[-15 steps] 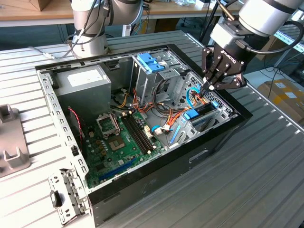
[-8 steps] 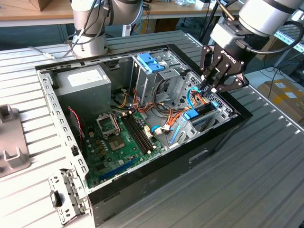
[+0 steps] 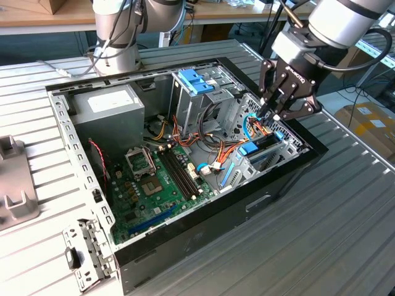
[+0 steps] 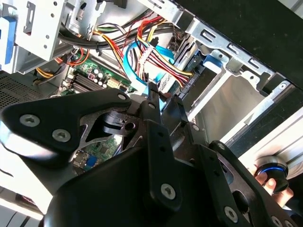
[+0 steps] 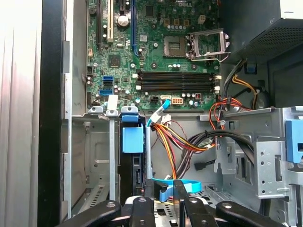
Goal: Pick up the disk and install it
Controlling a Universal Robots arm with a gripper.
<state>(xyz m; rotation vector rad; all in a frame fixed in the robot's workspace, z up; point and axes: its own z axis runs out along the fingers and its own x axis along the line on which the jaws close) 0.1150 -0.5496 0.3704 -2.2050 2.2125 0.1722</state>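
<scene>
The disk (image 3: 262,148), blue-framed, sits slotted in the drive cage (image 3: 290,145) at centre-right of the exterior view (seemingly installed, though full seating is unclear). The gripper (image 3: 271,116) hovers just above it, fingers (image 5: 180,196) drawn close together with nothing between them.

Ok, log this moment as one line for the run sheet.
gripper: partly open, over drive bay | disk: slotted in bay, blue carrier showing | computer case: open | contact with disk: cannot tell

One open computer case (image 3: 185,246), one motherboard (image 3: 154,185), one grey power supply box (image 3: 108,105) and one gripper (image 3: 274,114) are counted.
</scene>
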